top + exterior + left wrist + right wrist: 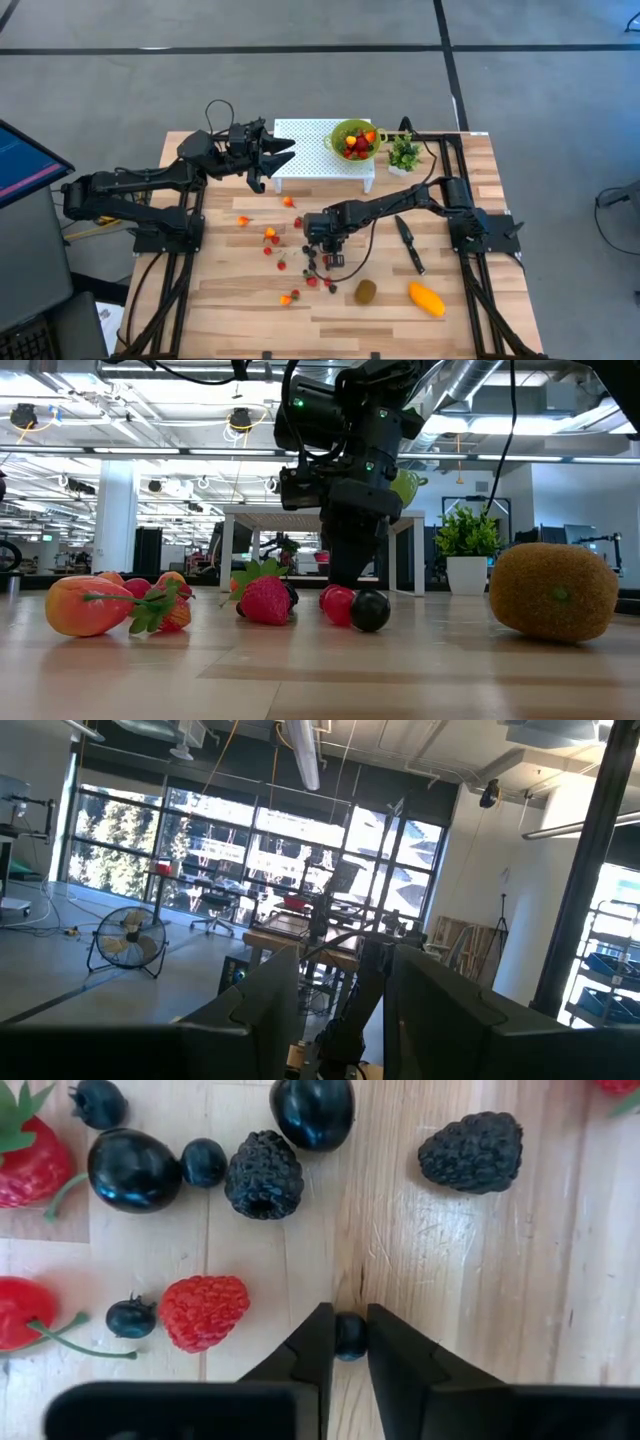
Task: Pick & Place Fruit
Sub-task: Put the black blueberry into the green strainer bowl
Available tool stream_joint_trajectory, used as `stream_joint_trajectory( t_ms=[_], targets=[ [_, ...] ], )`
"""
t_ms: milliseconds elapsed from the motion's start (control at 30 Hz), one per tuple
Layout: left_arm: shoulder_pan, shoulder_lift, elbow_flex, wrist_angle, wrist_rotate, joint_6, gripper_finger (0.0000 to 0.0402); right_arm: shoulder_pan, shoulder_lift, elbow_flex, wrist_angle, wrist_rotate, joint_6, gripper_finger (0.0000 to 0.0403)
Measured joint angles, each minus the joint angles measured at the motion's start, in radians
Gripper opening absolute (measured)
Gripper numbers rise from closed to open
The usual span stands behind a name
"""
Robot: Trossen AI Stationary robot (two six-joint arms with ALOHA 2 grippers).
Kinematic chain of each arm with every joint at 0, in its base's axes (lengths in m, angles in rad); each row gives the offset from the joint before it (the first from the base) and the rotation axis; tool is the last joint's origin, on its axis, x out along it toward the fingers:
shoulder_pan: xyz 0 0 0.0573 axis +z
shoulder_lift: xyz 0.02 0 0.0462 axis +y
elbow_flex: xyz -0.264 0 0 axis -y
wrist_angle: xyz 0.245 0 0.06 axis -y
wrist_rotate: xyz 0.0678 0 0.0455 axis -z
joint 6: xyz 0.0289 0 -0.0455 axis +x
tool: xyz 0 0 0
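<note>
Your right gripper (350,1342) is down at the wooden table (480,1280), fingers pinching a small dark berry (350,1335). Just beyond them lie a raspberry (203,1311) and blackberries (263,1175). Your left gripper (268,155) waits half-spread beside the white stand (320,160).

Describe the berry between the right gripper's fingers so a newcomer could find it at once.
Start at the wooden table and find the right gripper lowered at its middle. Between its fingertips sits a small dark berry, smooth and round, unlike the bumpy blackberries and the raspberry nearby.
</note>
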Motion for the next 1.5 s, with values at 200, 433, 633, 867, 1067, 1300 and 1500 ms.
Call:
stream_joint_trajectory(
  t_ms=[200, 433, 633, 867, 1067, 1300, 1500],
  targets=[
    [0.0, 0.0, 0.0, 0.0, 0.0, 0.0, 0.0159, 0.0, 0.0, 0.0, -0.002, 0.0, 0.0, 0.0041],
    [0.0, 0.0, 0.0, 0.0, 0.0, 0.0, 0.0159, -0.005, -0.034, -0.008, -0.046, 0.0, -0.006, 0.0031],
    [0.0, 0.0, 0.0, 0.0, 0.0, 0.0, 0.0159, -0.042, -0.183, -0.004, -0.113, 0.001, -0.037, 0.0032],
    [0.0, 0.0, 0.0, 0.0, 0.0, 0.0, 0.0159, -0.14, -0.408, -0.003, -0.127, 0.002, -0.088, 0.0032],
    [0.0, 0.0, 0.0, 0.0, 0.0, 0.0, 0.0159, -0.271, -0.567, -0.002, -0.101, 0.098, -0.108, 0.0031],
    [0.0, 0.0, 0.0, 0.0, 0.0, 0.0, 0.0159, -0.427, -0.623, -0.002, -0.098, 0.103, -0.109, 0.0033],
    [0.0, 0.0, 0.0, 0.0, 0.0, 0.0, 0.0159, -0.536, -0.589, 0.0, -0.165, 0.102, -0.125, 0.0032]
  ],
)
